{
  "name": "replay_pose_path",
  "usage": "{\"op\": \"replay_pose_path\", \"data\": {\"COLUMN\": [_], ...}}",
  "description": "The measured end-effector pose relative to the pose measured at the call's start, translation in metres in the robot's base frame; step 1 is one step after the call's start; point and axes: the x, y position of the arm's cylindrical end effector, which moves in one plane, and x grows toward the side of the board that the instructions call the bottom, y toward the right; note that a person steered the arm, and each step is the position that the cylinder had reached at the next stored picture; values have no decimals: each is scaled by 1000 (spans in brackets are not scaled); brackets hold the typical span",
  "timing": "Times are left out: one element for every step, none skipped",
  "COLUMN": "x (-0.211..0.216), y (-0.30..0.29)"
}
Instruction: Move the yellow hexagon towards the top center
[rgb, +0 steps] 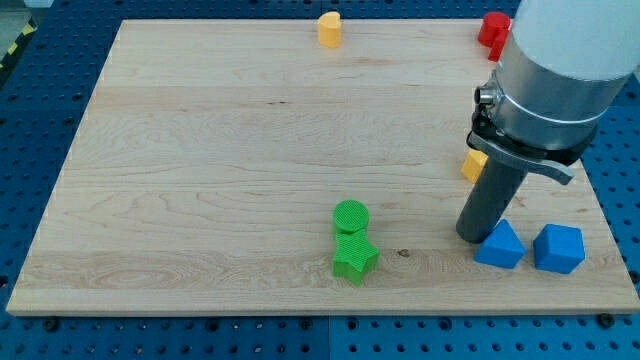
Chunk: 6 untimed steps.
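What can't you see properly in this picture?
All in the camera view:
- Yellow block at the view's right: mostly hidden behind the arm, so its shape is unclear.
- Red block at the view's top right: partly covered by the arm.
- My tip: its end sits beside the blue triangular block; whether they touch is unclear.

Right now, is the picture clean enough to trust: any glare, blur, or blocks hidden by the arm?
Camera view: lighting even, shadows soft, no glare on the board; focus sharp. The arm hides most of one yellow block and part of the red block. My tip sits just left of the blue blocks.
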Motion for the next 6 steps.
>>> {"op": "replay_pose_path", "data": {"x": [0,0,-17,-47,-70,-93], "y": [15,34,50,55,41,20]}}
